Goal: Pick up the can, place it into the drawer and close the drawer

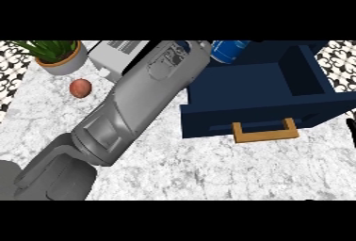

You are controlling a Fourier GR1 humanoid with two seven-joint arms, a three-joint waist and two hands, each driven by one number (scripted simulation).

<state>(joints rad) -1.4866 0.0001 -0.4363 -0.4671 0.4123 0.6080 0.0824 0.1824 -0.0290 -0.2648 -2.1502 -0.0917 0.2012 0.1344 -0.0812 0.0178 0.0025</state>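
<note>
a grey left forearm [132, 108] crosses the head view on a long diagonal, from the lower left corner up to the top middle. its far end reaches the top edge beside the blue can [228, 50], and the left hand itself is hidden there, so i cannot tell whether its fingers are open, curled or wrapped round anything.

the blue can shows only in part at the top of the view, tilted, with a white marking on its side. it sits at the back left corner of the open drawer [264, 99], just at the end of the forearm; whether it rests inside the drawer or is held above it cannot be told.

the drawer is dark navy, pulled out toward the viewer, its inside open to sight. a tan wooden handle [265, 131] stands out from its front panel.

on the white marbled counter [208, 169], to the left of the arm, lies a reddish-brown egg-shaped object [81, 88]. behind it, at the top left, stands a potted plant [59, 55] with green leaves in a terracotta-rimmed pot. a pale grey appliance [118, 54] with a printed label sits just behind the forearm.

only a small dark piece of the right hand shows, at the right edge beside the drawer.
</note>
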